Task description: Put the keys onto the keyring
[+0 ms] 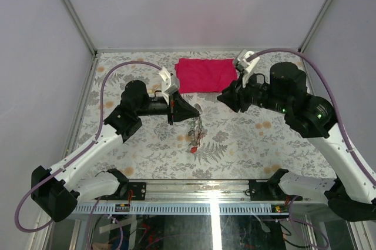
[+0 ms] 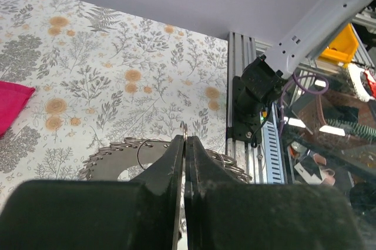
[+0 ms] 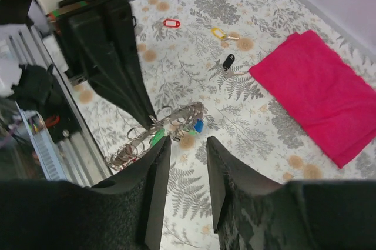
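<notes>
While the left pincer [image 2: 184, 144] is pressed fully together on a thin wire loop of the keyring [image 3: 176, 118], the ring bundle hangs from its tips a little on the near side of the red cloth [image 3: 317, 94], toward the arm bases. A green tag [image 3: 157, 138] and a blue tag [image 3: 198, 125] show at the bundle; whether they are threaded on it I cannot tell. Three more keys lie loose on the flowered surface [image 3: 252, 138], all on that same side of the cloth: the black-tagged key [image 3: 228, 60] near the cloth's corner, the yellow-tagged key [image 3: 219, 33] farther from it, and the red-tagged key [image 3: 171, 23] the farthest. The right pincer [image 3: 188, 144] stands partly open with nothing between its fingers, close to the hanging keyring but apart from it.
</notes>
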You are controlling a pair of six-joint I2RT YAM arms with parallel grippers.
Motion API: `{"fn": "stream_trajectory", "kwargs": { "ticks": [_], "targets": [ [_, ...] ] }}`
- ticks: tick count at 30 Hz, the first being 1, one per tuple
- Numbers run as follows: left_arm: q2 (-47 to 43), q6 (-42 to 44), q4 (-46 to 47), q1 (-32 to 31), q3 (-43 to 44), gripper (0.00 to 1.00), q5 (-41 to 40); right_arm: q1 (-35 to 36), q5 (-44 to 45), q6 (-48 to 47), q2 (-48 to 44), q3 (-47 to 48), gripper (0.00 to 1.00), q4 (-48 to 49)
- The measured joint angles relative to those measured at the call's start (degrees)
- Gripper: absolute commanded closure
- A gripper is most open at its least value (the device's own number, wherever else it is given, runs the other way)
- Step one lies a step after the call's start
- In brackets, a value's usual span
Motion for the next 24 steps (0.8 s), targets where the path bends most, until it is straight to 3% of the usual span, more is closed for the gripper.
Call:
{"fn": "stream_trajectory", "kwargs": {
  "ticks": [4,8,11,17,24],
  "targets": [
    [0.0,-2.9,3.2,1.1,-0.4,1.00,-0.2,-6.9,-5.0,5.5,-1.1,-5.0,0.61,5.0],
    [0.0,-4.6,5.9,1.3,-0.4,1.00,-0.2,-7.7,-9.1,8.2,-1.8,-10.9,0.58,8.6],
    [0.0,-5.3,6.6,1.3,-0.4,1.00,-0.7,-7.7,-10.6,9.1,-2.7,-15.1,0.46,10.5],
    [0.0,-6.3,7.0,1.4,-1.0,1.00,-1.7,-7.7,-11.4,10.6,-6.4,-23.7,0.32,14.9],
    [0.1,-7.3,7.8,1.4,-1.2,1.00,1.4,-7.7,-6.6,11.0,-9.9,-33.3,0.31,20.6]
  ]
}}
